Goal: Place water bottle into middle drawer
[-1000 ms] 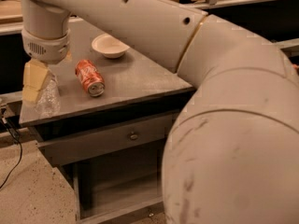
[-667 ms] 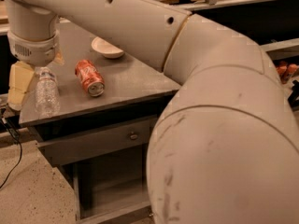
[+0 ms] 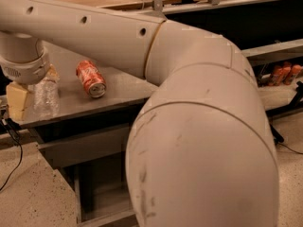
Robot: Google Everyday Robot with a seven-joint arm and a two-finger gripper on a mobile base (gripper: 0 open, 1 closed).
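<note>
The water bottle [image 3: 46, 100], clear and crinkled, lies on its side at the front left corner of the grey counter [image 3: 118, 86]. My gripper [image 3: 35, 90] hangs from the wrist at the far left and straddles the bottle. One yellowish pad [image 3: 18, 103] is just left of it and the other is behind it, with the jaws open. Below the counter's top drawer panel [image 3: 78, 146], a grey drawer box with a dark interior [image 3: 97, 193] shows. My arm hides most of it.
An orange-red soda can [image 3: 91, 78] lies on its side on the counter, right of the bottle. My bulky arm fills the middle and right of the view. A black cable [image 3: 13, 167] runs over the speckled floor at left. Orange items [image 3: 284, 72] sit on a shelf at right.
The gripper has come lower around the bottle, and the arm has shifted so it covers more of the counter. The white bowl seen earlier is now hidden. The bottle and can have not moved.
</note>
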